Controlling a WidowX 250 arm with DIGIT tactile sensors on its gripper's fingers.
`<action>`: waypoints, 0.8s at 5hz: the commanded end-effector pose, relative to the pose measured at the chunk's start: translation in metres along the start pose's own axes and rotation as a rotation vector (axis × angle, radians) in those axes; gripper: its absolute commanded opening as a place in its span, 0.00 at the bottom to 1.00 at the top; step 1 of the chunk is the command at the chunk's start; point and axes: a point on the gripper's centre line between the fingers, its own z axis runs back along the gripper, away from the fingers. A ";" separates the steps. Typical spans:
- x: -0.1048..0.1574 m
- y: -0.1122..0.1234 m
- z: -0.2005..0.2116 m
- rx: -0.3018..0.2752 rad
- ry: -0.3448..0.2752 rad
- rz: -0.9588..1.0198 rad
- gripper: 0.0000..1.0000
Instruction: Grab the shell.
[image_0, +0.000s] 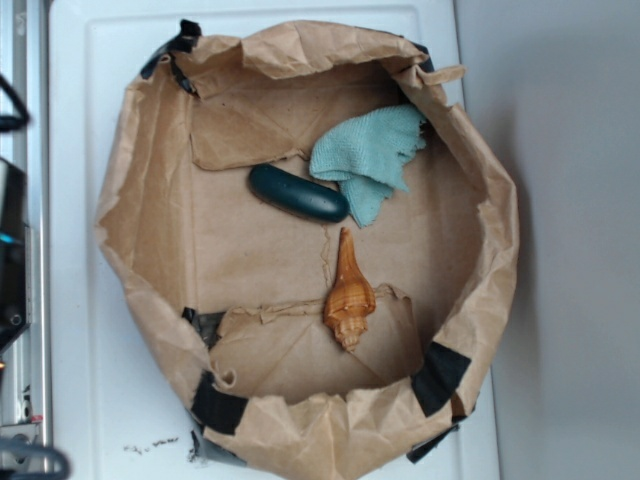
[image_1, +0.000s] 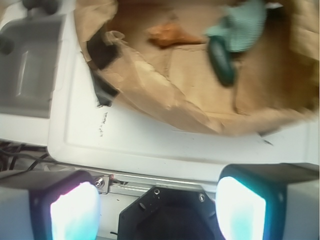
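Observation:
The orange-tan spiral shell (image_0: 348, 293) lies on the brown paper floor of the paper-lined bin (image_0: 130, 200), its thin point aimed toward the back. In the wrist view the shell (image_1: 169, 34) shows blurred near the top, far from my gripper (image_1: 157, 210). The gripper stands open at the bottom of that view, its two pale pads (image_1: 75, 212) wide apart with nothing between them, over the white tray's edge outside the bin. Part of the gripper shows at the left edge of the exterior view.
A dark green oblong object (image_0: 298, 194) and a teal cloth (image_0: 368, 155) lie at the back of the bin, beyond the shell. Crumpled paper walls with black tape (image_0: 440, 378) ring the bin. A white tray (image_0: 80, 380) sits under it; grey equipment (image_1: 30, 70) stands left.

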 end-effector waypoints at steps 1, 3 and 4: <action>0.046 -0.006 0.004 -0.023 0.042 -0.108 1.00; 0.048 -0.004 0.008 0.003 0.114 -0.105 1.00; 0.048 -0.004 0.008 0.003 0.114 -0.105 1.00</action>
